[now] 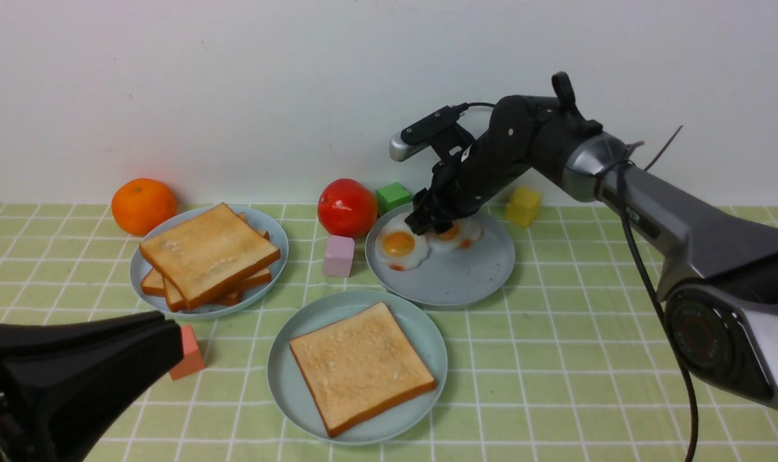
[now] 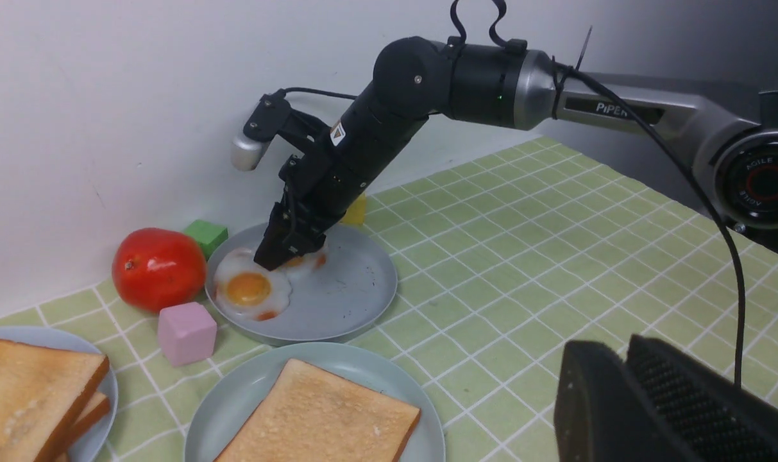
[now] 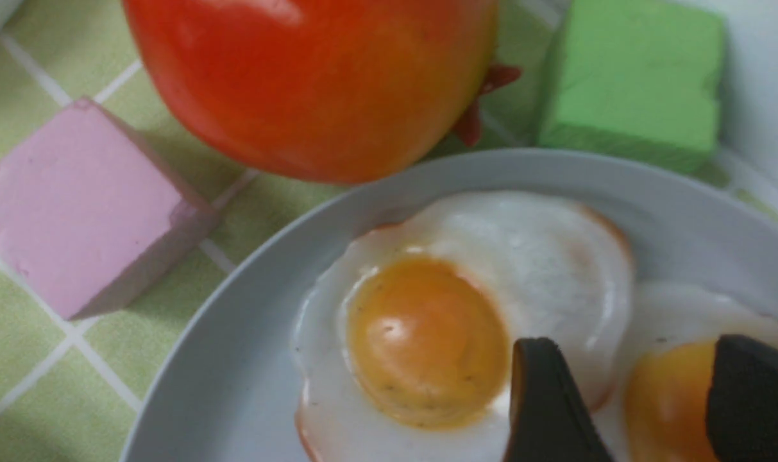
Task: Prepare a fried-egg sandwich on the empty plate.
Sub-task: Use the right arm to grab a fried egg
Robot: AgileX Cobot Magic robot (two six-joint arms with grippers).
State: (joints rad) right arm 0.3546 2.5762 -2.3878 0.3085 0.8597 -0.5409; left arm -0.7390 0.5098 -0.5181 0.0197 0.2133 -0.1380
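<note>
The teal-green plate (image 1: 285, 366) was seen at the near centre of the checked cloth, and one toast slice (image 1: 362, 367) was laid flat on it, with no egg and no second slice upon it. The two fried eggs (image 1: 399, 247) were kept on a grey-blue plate (image 1: 472, 279) farther back and a little to the right. A stack of toast (image 1: 206, 256) was placed on another grey-blue plate (image 1: 279, 240) at the left.

The right gripper (image 1: 430, 226) was lowered onto the far part of the egg plate. In the front view its tips were seen reaching down to the eggs. Only in the right wrist view was it shown that the fingers (image 3: 549, 398) were held apart, one at the edge of the left egg's white and the other over the yolk of the right egg.

The left gripper (image 2: 619, 346) was held high at the near left. In the front view only its black body was seen; in the left wrist view its jaws were shown almost together, with nothing between them.

A tomato (image 1: 347, 207), a green block (image 1: 394, 196) and a pink block (image 1: 338, 255) were set just left of the egg plate. An orange (image 1: 143, 205) at the far left and a salmon block (image 1: 186, 356) beside the left gripper were seen in the front view alone.
</note>
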